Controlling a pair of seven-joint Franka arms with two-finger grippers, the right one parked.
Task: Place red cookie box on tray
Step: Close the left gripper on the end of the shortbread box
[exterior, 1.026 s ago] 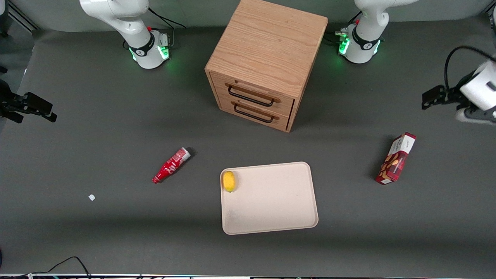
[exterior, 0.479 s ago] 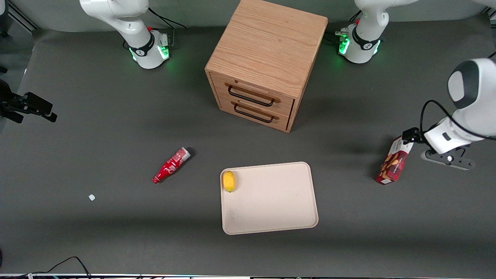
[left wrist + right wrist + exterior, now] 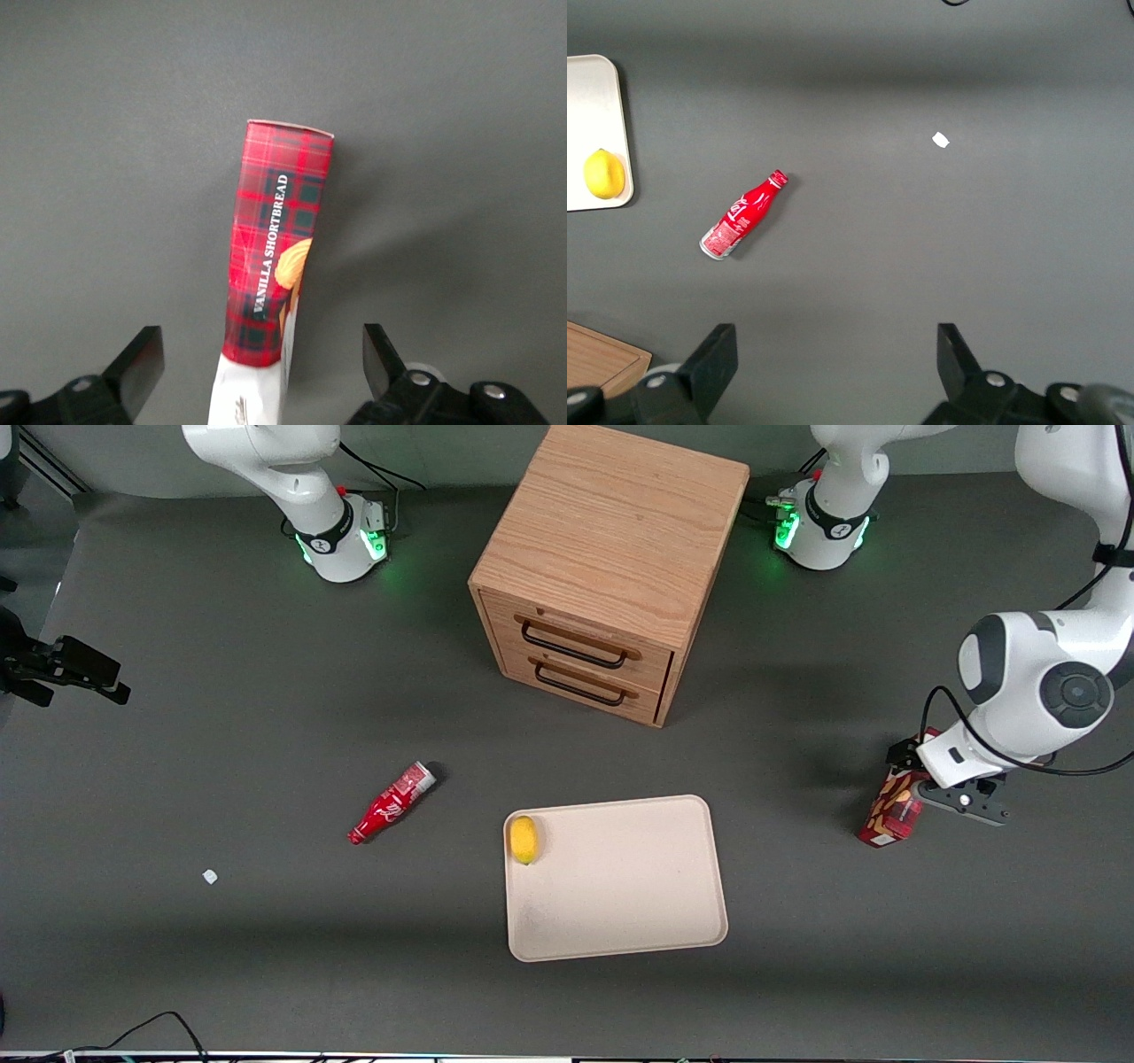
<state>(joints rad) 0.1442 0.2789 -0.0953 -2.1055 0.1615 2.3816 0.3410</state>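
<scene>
the left arm's gripper (image 3: 257, 367) hangs directly over the red cookie box (image 3: 273, 266), its two fingers (image 3: 142, 365) spread wide with one on each side of the box and touching neither. the box lies on the dark table (image 3: 266, 691) toward the working arm's end, its white end panel nearest the gripper. well apart from the gripper, toward the middle of the table, sits the beige tray (image 3: 620, 903) with a lemon (image 3: 524, 839) on it; a red soda bottle (image 3: 391, 802) lies farther off still.
</scene>
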